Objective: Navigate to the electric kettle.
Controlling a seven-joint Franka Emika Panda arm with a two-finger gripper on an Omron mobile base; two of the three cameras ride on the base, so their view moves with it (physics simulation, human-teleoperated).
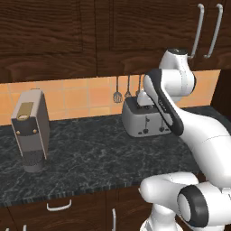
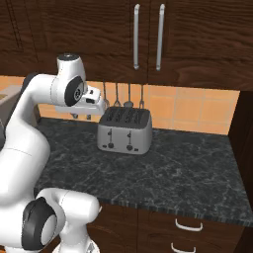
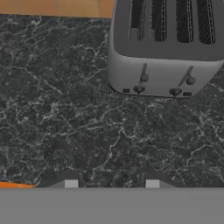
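Observation:
The electric kettle is out of view. My gripper [image 3: 111,183] hangs open above the dark marble counter [image 3: 65,109], with nothing between its two fingertips [image 3: 71,182]. In the right base view the gripper [image 2: 82,115] sits just left of a boxy silver toaster [image 2: 124,131], a little above the counter [image 2: 188,173]. In the hand view that toaster [image 3: 164,52] lies ahead and to the right, its slots and levers facing me.
A tall tan and grey box-shaped appliance [image 1: 30,131] stands on the counter, left of the toaster. The toaster [image 1: 144,119] is partly behind my arm. Utensils [image 2: 123,96] hang on the orange tiled wall. Dark wall cabinets [image 2: 147,37] hang overhead, and a dark side panel [image 2: 244,148] closes the right end.

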